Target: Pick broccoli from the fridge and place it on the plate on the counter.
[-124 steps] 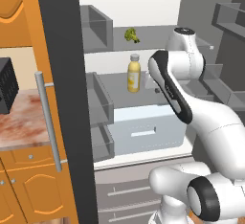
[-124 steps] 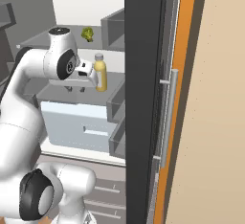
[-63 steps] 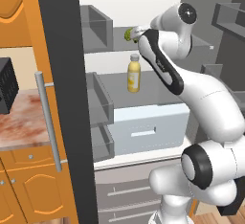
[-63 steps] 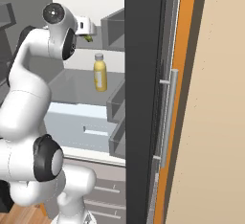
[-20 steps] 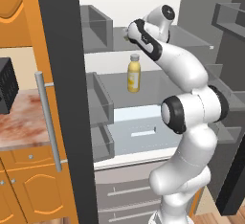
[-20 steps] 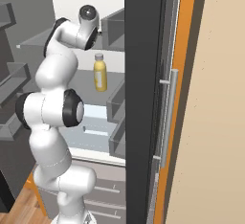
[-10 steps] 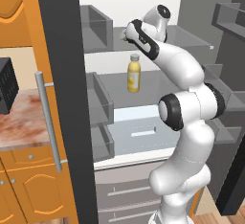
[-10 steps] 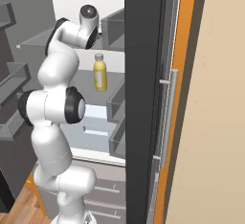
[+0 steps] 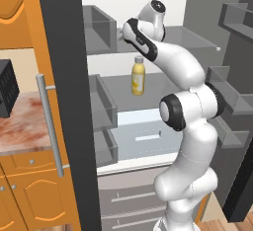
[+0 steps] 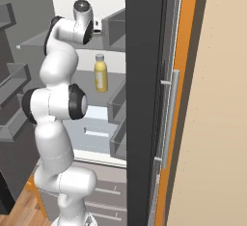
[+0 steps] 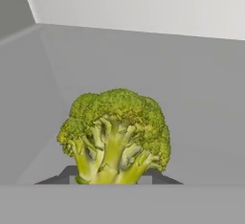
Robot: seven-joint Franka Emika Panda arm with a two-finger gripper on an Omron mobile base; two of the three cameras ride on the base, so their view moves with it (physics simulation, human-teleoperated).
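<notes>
broccoli (image 11: 116, 134): sat on the fridge's top grey shelf, stalk end toward the hand camera, its base right between the two dark fingertips low in the hand view.
gripper (image 11: 109, 179): reached in over the top shelf; one finger showed on each side of the stalk, but whether they pressed on it or stood just off it could not be told.
fridge (image 9: 64, 77): door stood open, the arm stretched high into the upper shelf.
yellow bottle (image 9: 138, 77): upright on the shelf below, well apart from the hand.
step in hand: judged to be the grasp of the floret.
doing it well: pinch low on the firm stalk, not the crumbly crown; close squarely, then lift straight before drawing back, clear of the shelf edge.
counter (image 9: 24, 126): lay left of the open door; the plate would have to be sought there.
</notes>
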